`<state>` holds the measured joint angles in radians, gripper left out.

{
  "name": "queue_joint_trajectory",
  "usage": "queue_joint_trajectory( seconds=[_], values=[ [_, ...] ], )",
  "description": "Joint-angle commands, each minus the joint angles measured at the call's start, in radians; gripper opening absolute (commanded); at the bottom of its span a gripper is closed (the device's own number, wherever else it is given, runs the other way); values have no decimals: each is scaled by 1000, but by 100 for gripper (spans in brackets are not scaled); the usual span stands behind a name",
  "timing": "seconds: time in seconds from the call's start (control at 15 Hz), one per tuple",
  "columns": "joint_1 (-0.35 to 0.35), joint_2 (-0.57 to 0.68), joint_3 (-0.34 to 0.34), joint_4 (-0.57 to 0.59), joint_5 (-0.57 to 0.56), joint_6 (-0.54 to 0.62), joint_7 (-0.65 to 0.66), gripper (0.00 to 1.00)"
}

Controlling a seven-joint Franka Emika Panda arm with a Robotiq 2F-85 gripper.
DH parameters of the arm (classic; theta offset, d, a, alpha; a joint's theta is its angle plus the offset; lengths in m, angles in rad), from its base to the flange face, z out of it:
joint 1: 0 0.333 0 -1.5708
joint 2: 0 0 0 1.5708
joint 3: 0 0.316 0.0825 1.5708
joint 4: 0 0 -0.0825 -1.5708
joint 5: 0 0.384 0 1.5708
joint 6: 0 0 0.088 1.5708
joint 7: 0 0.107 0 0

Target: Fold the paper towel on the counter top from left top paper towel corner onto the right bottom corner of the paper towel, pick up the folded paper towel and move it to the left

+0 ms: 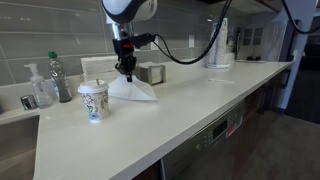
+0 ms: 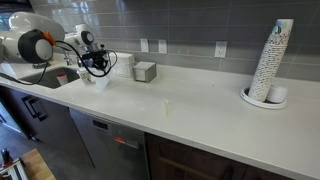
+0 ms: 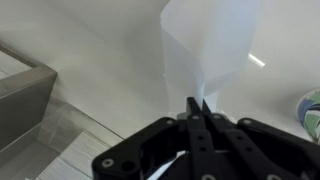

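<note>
**Pincer clenched on towel corner, fold under way**

We see the pincer [image 1: 126,72] clamped on the paper towel [image 1: 136,91]. One corner is raised and the rest drapes onto the countertop [image 1: 200,115], near the cup [image 1: 93,101]. The wrist view shows the jaws together with the sheet between them. We judge this as the fold step. Next: let go of the corner.

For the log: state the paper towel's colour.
Plain white; the paper towel shows best in the wrist view.
</note>
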<state>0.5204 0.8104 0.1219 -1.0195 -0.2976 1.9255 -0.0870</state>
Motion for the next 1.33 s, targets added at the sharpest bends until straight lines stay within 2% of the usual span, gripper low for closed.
queue_joint_trajectory(
  seconds=[0.0,0.6,1.0,1.27],
  values=[
    [3,15,1,3,-8,13,-22,32],
    [-4,-71,-21,-24,-1,-10,73,99],
    [-3,-161,-50,-58,15,-122,234,100],
    [-9,-231,-34,-146,45,-89,361,100]
  ],
)
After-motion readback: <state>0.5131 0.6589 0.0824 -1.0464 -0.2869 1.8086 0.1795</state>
